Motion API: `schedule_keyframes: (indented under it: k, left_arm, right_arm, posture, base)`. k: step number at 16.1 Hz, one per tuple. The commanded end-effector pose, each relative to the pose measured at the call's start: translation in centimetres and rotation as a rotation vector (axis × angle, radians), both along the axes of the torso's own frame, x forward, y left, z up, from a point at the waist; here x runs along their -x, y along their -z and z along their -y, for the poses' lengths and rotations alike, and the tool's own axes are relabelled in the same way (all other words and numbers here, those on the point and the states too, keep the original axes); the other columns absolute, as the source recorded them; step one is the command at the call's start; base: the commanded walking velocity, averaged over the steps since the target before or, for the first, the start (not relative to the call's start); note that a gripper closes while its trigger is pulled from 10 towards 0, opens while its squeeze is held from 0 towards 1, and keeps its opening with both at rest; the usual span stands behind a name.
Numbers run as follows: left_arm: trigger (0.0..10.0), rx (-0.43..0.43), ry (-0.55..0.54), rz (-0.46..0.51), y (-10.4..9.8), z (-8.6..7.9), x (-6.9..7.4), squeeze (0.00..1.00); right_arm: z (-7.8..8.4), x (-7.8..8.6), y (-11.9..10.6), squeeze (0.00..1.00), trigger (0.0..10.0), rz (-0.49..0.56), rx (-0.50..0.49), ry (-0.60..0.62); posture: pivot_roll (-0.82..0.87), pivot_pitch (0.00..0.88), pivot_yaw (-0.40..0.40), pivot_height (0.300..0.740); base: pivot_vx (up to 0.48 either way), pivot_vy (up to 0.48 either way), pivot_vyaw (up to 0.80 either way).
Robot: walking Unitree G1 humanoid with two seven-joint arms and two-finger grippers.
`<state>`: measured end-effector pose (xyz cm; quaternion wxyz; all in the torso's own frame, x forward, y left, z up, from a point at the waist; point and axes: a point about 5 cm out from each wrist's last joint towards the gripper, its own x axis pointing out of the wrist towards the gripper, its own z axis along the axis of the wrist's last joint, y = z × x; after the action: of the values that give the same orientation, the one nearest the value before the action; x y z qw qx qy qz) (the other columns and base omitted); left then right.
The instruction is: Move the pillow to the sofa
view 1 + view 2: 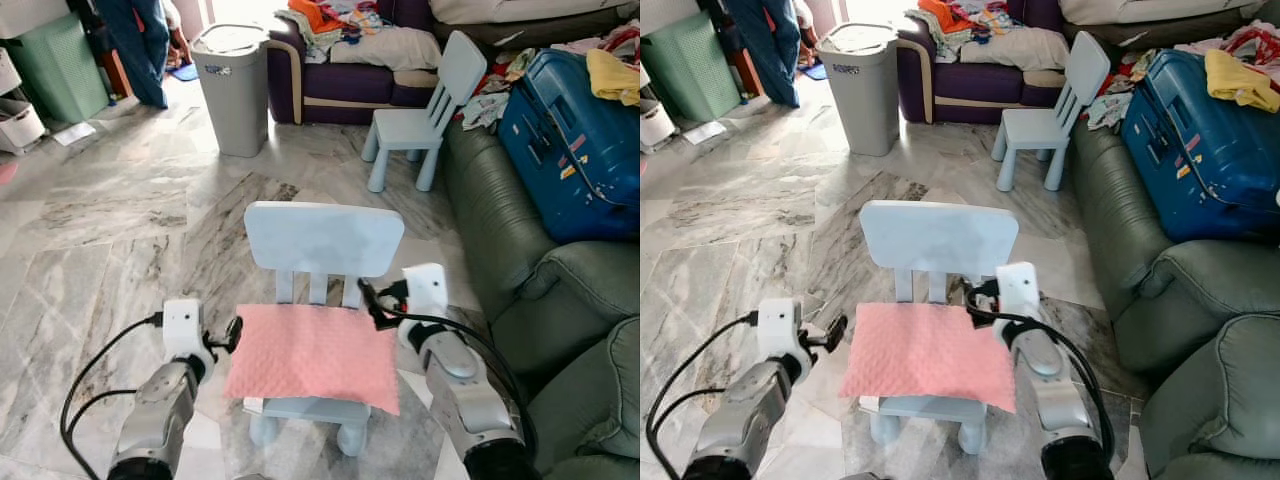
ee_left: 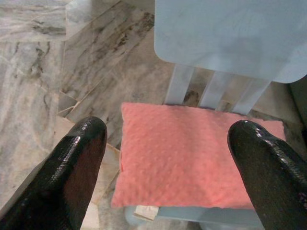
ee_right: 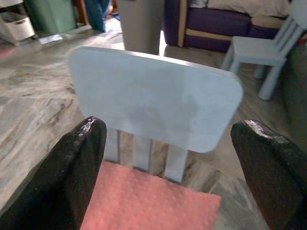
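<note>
A flat pink pillow (image 1: pixel 315 355) lies on the seat of a small light-blue child's chair (image 1: pixel 322 240) right in front of me. My left gripper (image 1: pixel 234 332) hovers at the pillow's left edge, open; in the left wrist view its two black fingers (image 2: pixel 81 158) stand wide apart with the pillow (image 2: pixel 187 163) between and beyond them. My right gripper (image 1: pixel 372 300) is open at the pillow's back right corner, beside the chair's backrest. A green leather sofa (image 1: pixel 520 250) runs along the right.
A blue suitcase (image 1: pixel 575 150) and loose clothes lie on the green sofa. A second blue child's chair (image 1: pixel 420 120) stands beyond, before a purple sofa (image 1: pixel 350 85) piled with laundry. A grey bin (image 1: pixel 233 85) and a person's legs (image 1: pixel 140 45) are at the far left. The floor is marble.
</note>
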<state>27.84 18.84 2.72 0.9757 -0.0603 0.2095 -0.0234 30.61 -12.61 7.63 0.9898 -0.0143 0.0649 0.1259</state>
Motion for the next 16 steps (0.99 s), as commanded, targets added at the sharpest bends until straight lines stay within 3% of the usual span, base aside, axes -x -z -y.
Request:
schedule_keyframes:
  k: [1,7,10,14,16]
  left_arm:
    - [10.0,-0.017,0.020,0.016,-0.3,0.0,0.0,0.00]
    - [10.0,-0.027,0.077,-0.006,-0.1,0.1,0.1,0.00]
    - [10.0,-0.013,0.151,-0.009,-0.6,1.3,-0.7,0.00]
    - [10.0,-0.008,0.300,-0.013,-0.6,3.7,-0.3,0.00]
    - [10.0,0.002,0.318,-0.017,-0.5,3.8,-0.1,0.00]
  right_arm:
    - [0.3,0.0,-0.4,0.00,10.0,0.015,-0.014,0.026]
    - [1.2,-0.1,-0.1,0.00,10.0,0.004,-0.023,0.079]
    - [2.1,0.0,-0.2,0.00,10.0,0.020,-0.015,0.139]
    - [5.3,1.3,0.1,0.00,10.0,0.016,0.015,0.232]
    - [6.8,2.2,0.2,0.00,10.0,0.009,0.040,0.246]
  posture:
    - [-0.01,0.083,0.011,0.740]
    - [0.00,0.079,0.017,0.740]
    - [0.00,0.078,0.026,0.740]
    - [-0.04,0.086,0.046,0.740]
    - [-0.05,0.089,0.048,0.740]
  base:
    - [0.000,0.000,0.00]
    - [0.000,0.000,0.00]
    - [0.000,0.000,0.00]
    - [0.000,0.000,0.00]
    - [0.000,0.000,0.00]
